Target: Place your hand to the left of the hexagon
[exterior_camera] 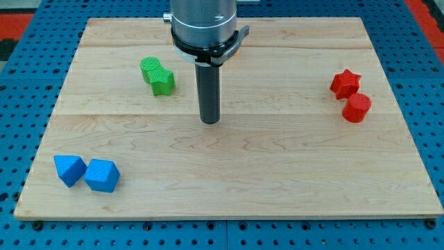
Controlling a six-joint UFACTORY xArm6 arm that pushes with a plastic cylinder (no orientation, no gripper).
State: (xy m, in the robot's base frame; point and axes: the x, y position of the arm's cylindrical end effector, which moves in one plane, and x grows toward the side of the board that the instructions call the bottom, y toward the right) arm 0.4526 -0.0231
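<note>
My tip (209,121) rests on the wooden board (277,160), a little left of the middle. A round red block sits near the view's right edge, just below a red star (345,82). My tip is far to the left of both red blocks and level with the round one. Two green blocks (157,75), touching each other, lie up and to the left of my tip. No yellow blocks show; the arm body covers the top middle of the board.
Two blue blocks sit side by side at the bottom left, one a wedge-like shape (69,169) and one a cube (102,175). A blue pegboard (21,104) surrounds the board.
</note>
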